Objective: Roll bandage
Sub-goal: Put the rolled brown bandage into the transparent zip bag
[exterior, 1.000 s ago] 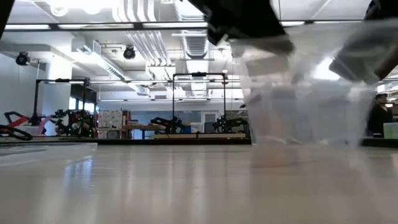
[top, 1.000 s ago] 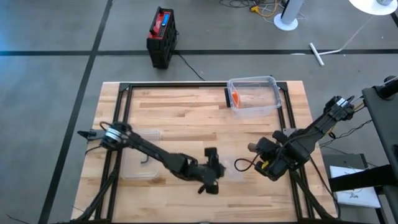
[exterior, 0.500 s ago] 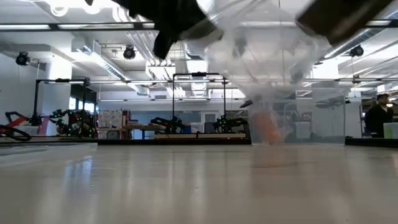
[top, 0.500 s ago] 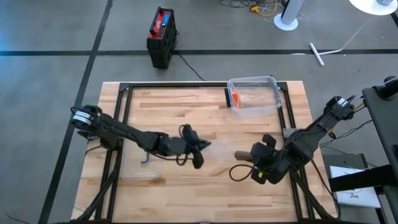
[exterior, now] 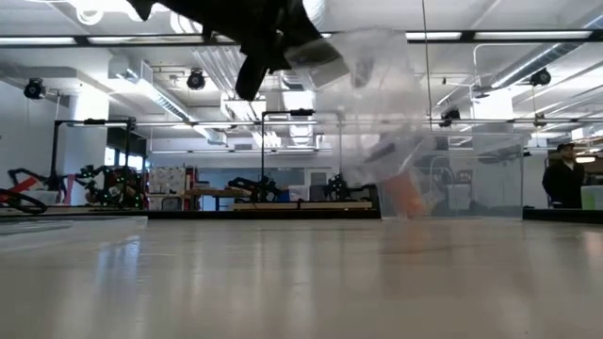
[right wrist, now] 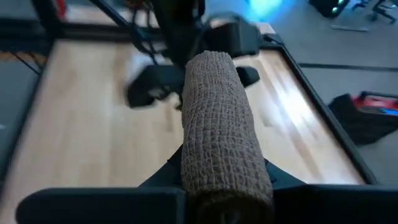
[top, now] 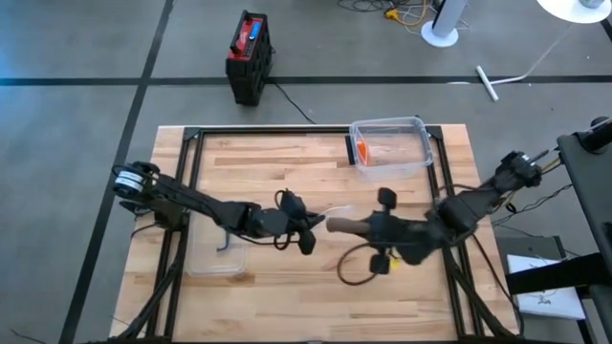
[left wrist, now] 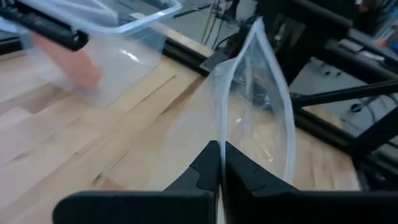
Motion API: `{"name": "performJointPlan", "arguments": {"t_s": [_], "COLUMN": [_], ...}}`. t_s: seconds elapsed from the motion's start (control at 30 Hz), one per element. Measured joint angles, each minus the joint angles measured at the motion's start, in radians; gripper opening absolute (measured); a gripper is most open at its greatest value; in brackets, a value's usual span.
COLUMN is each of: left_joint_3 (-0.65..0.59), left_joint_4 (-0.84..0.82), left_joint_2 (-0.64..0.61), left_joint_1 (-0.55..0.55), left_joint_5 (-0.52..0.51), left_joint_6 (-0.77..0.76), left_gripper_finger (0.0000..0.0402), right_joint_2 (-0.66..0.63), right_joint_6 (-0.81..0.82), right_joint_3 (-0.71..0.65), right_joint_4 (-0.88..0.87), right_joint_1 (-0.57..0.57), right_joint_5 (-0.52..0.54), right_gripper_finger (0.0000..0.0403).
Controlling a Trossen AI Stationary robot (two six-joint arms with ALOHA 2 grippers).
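Above the middle of the pale wooden worktable (top: 277, 162), the right gripper (right wrist: 224, 163) clamps a tan, tightly wound roll of crepe bandage (right wrist: 219, 127) and points it at a clear plastic zip bag (left wrist: 252, 121), whose edge the left gripper (left wrist: 221, 163) pinches with fingers fully closed. The bandage already looks rolled; judging by the pose, slipping it into the bag is still to come, while a clear plastic tub (top: 392, 145) with something orange inside sits at the table's far edge
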Motion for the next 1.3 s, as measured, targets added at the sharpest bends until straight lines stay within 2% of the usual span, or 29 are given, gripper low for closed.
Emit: {"name": "performJointPlan", "arguments": {"t_s": [0.13,0.37,0.53,0.6,0.8,1.0,1.17,1.3], "left_joint_3": [0.034,0.045,0.045,0.045,0.061,0.062,0.062,0.062], "left_joint_4": [-0.017,-0.07,-0.078,-0.072,-0.069,0.015,0.033,0.028], "left_joint_2": [0.0,-0.018,-0.051,-0.058,-0.047,-0.035,-0.035,-0.035], "left_joint_1": [-0.002,-0.015,-0.026,-0.026,-0.037,-0.041,-0.042,-0.044], "left_joint_5": [0.036,0.058,0.06,0.103,0.133,0.13,0.113,0.116], "left_joint_6": [0.006,0.008,0.008,0.011,-0.005,-0.047,-0.108,-0.172], "left_gripper_finger": [0.0,0.0,0.0,0.0,0.0,0.0,0.0,0.0], "right_joint_2": [0.055,0.112,0.118,0.118,0.12,0.19,0.254,0.273], "right_joint_6": [-0.073,-0.093,-0.086,-0.067,-0.071,-0.095,-0.113,-0.17], "right_joint_3": [0.001,0.009,0.013,0.014,0.038,0.06,0.07,0.089], "right_joint_4": [-0.012,-0.107,-0.25,-0.266,-0.234,-0.204,-0.208,-0.204], "right_joint_1": [-0.077,-0.16,-0.17,-0.176,-0.195,-0.229,-0.235,-0.235], "right_joint_5": [-0.045,-0.293,-0.305,-0.308,-0.288,-0.281,-0.173,-0.163], "right_gripper_finger": [0.005,0.005,0.005,0.005,0.005,0.005,0.005,0.0055]}}
